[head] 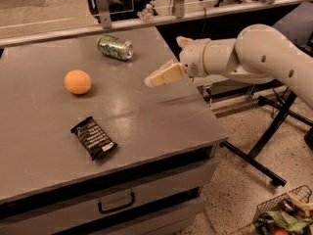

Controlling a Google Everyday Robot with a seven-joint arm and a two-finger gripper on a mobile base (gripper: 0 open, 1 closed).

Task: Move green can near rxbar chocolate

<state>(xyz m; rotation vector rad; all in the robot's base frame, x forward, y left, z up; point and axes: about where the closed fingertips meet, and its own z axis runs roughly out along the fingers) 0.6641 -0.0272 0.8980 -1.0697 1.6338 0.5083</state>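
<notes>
The green can (pixel 115 47) lies on its side at the far middle of the grey table (pixel 161 126). The rxbar chocolate (pixel 94 137), a black wrapper with white lettering, lies flat near the table's front left. My gripper (pixel 163 60) hovers above the table's right part, to the right of the can and a little nearer the front. It is open and empty: one tan finger (pixel 164 76) points left toward the table's middle, and the other fingertip (pixel 183 41) shows behind it. The can and the bar lie far apart.
An orange ball (pixel 78 82) sits on the table's left part, between the can and the bar. A railing with glass (pixel 142 13) runs behind the table. A drawer handle (pixel 116 203) shows below the table's front. A wire basket (pixel 283 217) stands on the floor at the lower right.
</notes>
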